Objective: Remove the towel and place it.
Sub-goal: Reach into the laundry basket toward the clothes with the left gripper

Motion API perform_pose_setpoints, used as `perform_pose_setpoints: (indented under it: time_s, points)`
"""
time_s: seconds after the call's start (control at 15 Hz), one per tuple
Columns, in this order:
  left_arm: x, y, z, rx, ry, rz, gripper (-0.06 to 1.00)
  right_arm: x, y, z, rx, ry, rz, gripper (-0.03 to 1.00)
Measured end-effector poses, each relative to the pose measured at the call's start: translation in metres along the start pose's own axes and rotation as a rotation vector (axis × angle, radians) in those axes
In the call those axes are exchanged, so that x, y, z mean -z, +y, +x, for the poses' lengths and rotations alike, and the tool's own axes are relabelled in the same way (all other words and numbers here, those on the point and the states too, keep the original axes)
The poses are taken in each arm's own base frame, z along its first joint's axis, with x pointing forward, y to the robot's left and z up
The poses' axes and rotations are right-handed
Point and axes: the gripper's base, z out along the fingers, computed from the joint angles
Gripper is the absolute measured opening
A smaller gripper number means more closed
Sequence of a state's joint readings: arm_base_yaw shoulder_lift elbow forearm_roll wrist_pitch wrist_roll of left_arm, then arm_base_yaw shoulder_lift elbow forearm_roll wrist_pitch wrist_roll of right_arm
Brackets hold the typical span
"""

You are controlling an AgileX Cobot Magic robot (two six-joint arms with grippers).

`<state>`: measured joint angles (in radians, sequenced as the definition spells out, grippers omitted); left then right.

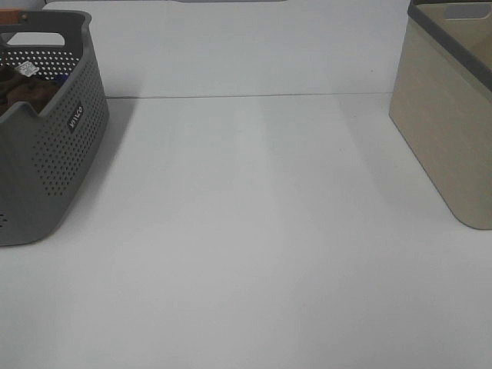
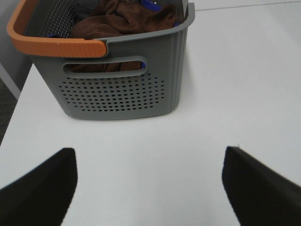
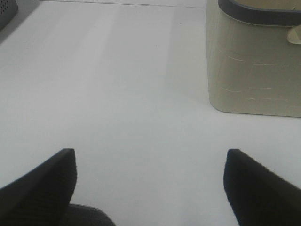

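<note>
The towel (image 2: 123, 20) is a crumpled dark brown cloth lying inside the grey perforated basket (image 2: 117, 92), which has an orange handle (image 2: 51, 44). In the high view the basket (image 1: 54, 154) stands at the table's left edge with a bit of brown towel (image 1: 27, 92) showing inside. My left gripper (image 2: 149, 188) is open, hovering over bare table in front of the basket with nothing between its fingers. My right gripper (image 3: 150, 188) is open too, over the table near the beige bin. Neither arm shows in the high view.
A beige bin with a dark grey rim (image 1: 450, 115) stands at the right of the table, also seen in the right wrist view as the beige bin (image 3: 254, 61). Dark blue items (image 2: 150, 4) lie beside the towel in the basket. White tabletop (image 1: 254, 231) stretches between the two containers.
</note>
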<state>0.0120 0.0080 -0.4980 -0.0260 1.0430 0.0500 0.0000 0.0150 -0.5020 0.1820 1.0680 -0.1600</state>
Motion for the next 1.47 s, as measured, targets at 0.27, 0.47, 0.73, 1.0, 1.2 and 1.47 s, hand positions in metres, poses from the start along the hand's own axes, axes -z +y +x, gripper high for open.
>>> perform_pose_setpoints:
  time_s: [0.27,0.47,0.73,1.0,1.2,1.47]
  points:
    - [0.0,0.0,0.0,0.0,0.0,0.0,0.8,0.0,0.0,0.0,0.0,0.0,0.0,0.81]
    - [0.0,0.0,0.0,0.0,0.0,0.0,0.8,0.0,0.0,0.0,0.0,0.0,0.0,0.81]
    - [0.0,0.0,0.0,0.0,0.0,0.0,0.8,0.0,0.0,0.0,0.0,0.0,0.0,0.81]
    - [0.0,0.0,0.0,0.0,0.0,0.0,0.8,0.0,0.0,0.0,0.0,0.0,0.0,0.81]
    - [0.0,0.0,0.0,0.0,0.0,0.0,0.8,0.0,0.0,0.0,0.0,0.0,0.0,0.81]
    - [0.0,0.0,0.0,0.0,0.0,0.0,0.8,0.0,0.0,0.0,0.0,0.0,0.0,0.81]
